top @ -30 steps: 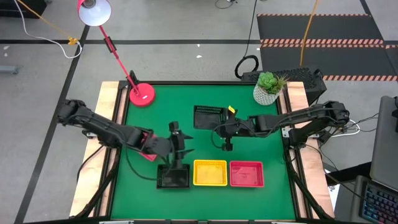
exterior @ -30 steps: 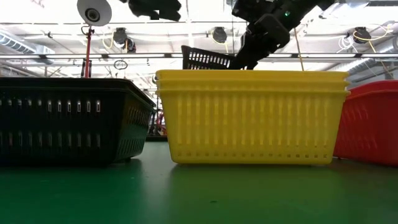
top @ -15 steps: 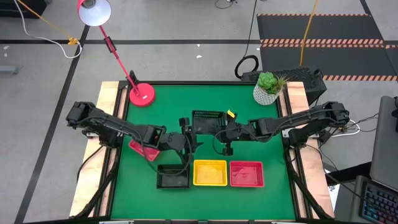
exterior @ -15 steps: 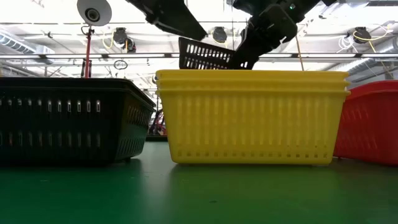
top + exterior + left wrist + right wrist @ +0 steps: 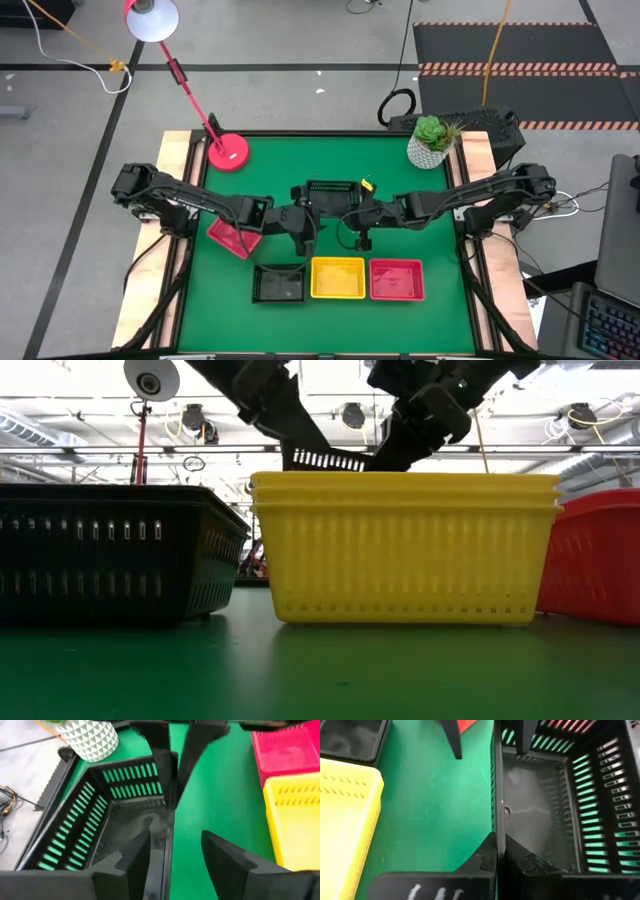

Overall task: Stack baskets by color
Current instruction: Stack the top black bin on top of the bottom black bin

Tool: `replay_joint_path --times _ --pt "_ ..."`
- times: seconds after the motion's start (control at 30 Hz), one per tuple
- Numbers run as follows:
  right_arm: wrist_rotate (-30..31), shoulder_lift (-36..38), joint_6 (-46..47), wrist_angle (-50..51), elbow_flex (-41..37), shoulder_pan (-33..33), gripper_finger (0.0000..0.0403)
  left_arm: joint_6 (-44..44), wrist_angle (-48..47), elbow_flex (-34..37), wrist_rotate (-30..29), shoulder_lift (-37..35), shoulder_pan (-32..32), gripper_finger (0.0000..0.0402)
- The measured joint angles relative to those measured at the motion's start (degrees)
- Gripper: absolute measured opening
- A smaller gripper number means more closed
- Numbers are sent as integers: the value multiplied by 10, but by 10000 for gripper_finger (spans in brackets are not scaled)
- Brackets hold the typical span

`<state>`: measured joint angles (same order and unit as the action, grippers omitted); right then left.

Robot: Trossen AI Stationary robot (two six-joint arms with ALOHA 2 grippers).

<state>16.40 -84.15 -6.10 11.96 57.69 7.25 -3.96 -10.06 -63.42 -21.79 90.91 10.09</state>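
A black basket (image 5: 333, 193) is held over mid-table by my right gripper (image 5: 354, 216), which is shut on it. My left gripper (image 5: 177, 855) stands open at the same long near wall (image 5: 167, 827), one finger inside the basket and one outside; I cannot tell whether they touch it. In the low view the basket (image 5: 325, 458) shows just above the yellow baskets. Along the near edge stand stacked black baskets (image 5: 279, 284), yellow baskets (image 5: 338, 277) and red baskets (image 5: 397, 279). Another red basket (image 5: 232, 238) lies under my left arm. My right gripper pinches the basket's long near wall (image 5: 496, 822) between its two fingers, one finger (image 5: 520, 862) inside the basket and one outside. The fingers come slanting down from the table's right and lie along the wall. Whether the basket's far side rests on the table is hidden.
The pink lamp base (image 5: 229, 152) stands at the far left corner and the white plant pot (image 5: 431, 145) at the far right. Green table (image 5: 420, 230) lies bare to the right of the held basket.
My left gripper has gone from above the black stack toward the far and right, down to the held basket, and now has the near wall between its fingers. The black basket shows lower behind the yellow stack than half a second ago.
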Motion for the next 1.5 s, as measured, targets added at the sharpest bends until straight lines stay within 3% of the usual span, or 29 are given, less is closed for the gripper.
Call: replay_joint_path --times 0.37,0.87,1.0,1.3,1.5 --pt "-2 -2 -21 -6 0 0 2 1 -18 0 38 -1 -15 118" --pt "-2 -2 -26 -11 0 3 7 -10 -31 0 39 -1 -23 20" --pt "2 -2 -36 -36 0 15 45 -19 -37 0 39 -1 -23 9" --pt "2 9 -52 -91 0 38 174 -18 -48 0 33 0 -25 8" --pt "17 57 -56 -86 0 60 212 -18 -52 1 35 -6 -18 16"
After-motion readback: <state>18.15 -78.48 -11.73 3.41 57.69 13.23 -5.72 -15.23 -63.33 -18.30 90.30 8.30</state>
